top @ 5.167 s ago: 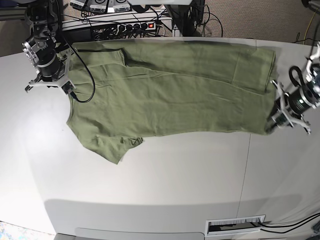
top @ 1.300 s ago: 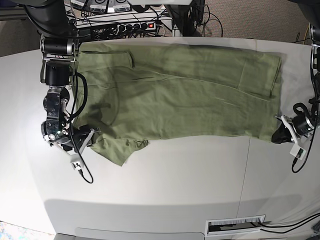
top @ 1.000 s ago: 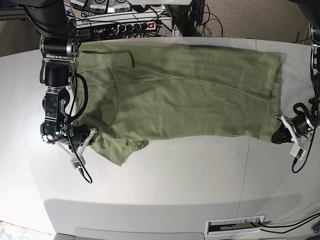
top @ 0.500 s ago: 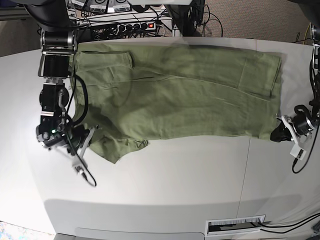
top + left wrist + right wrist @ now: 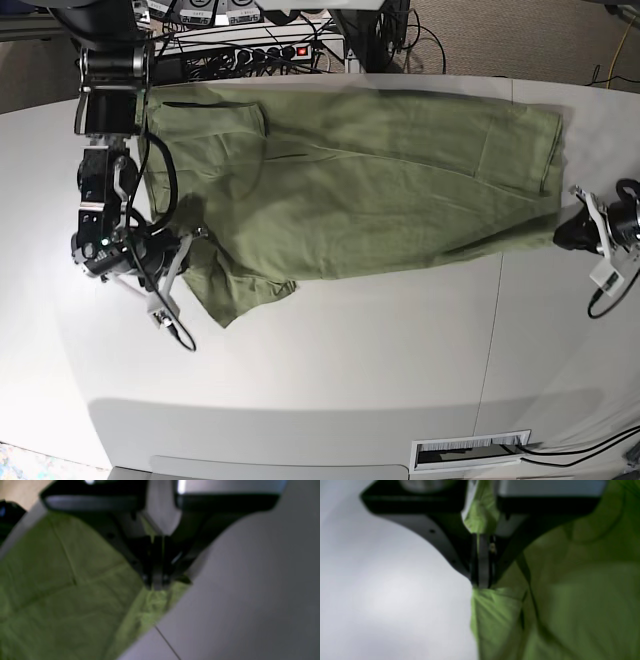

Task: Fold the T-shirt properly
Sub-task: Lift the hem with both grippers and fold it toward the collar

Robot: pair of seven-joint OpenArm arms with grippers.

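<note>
On the white table (image 5: 330,350), in the base view, the T-shirt (image 5: 350,190) is lying spread sideways, and since half a second ago its lower right corner is shifting as the left gripper (image 5: 572,232) moves; a power strip (image 5: 262,52) and cables are sitting behind the table. In the left wrist view, the left gripper (image 5: 157,585) is clamping the T-shirt (image 5: 57,592) edge. In the right wrist view, the right gripper (image 5: 481,583) is pinching the T-shirt (image 5: 557,600) fabric, jaws together.
</note>
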